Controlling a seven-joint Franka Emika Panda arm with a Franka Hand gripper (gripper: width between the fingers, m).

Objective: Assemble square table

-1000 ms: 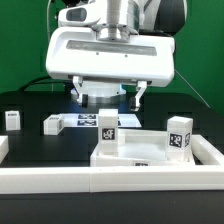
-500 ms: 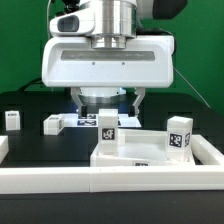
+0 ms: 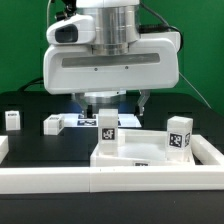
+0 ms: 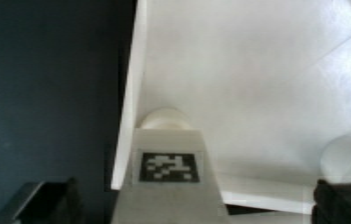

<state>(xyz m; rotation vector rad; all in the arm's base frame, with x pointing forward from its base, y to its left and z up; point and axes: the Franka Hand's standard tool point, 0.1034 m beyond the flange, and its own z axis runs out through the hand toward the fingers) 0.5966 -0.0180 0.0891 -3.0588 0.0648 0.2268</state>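
The pincer (image 3: 112,103) hangs wide open above the black worktop (image 3: 25,105), its dark fingers (image 3: 140,99) spread apart and holding nothing. Directly below it an upright leg (image 3: 107,127) shows its tag to the exterior camera, at the corner of the square slab (image 3: 150,152) toward the exterior view's left. In the wrist view this leg sits between the two fingers with a gap on either side, touched by neither, right where the white slab meets the dark worktop. Whether it is fixed to the slab or only stands there cannot be told. A second leg (image 3: 179,133) stands upright at the slab's corner toward the exterior view's right, well apart from the first. The slab lies flat, close behind the long white rail (image 3: 60,180) that runs across the front. Toward the exterior view's left, a third leg (image 3: 12,120) lies alone on the worktop. A fourth leg (image 3: 52,124) rests just beside the marker board (image 3: 85,120), which lies flat behind the slab.
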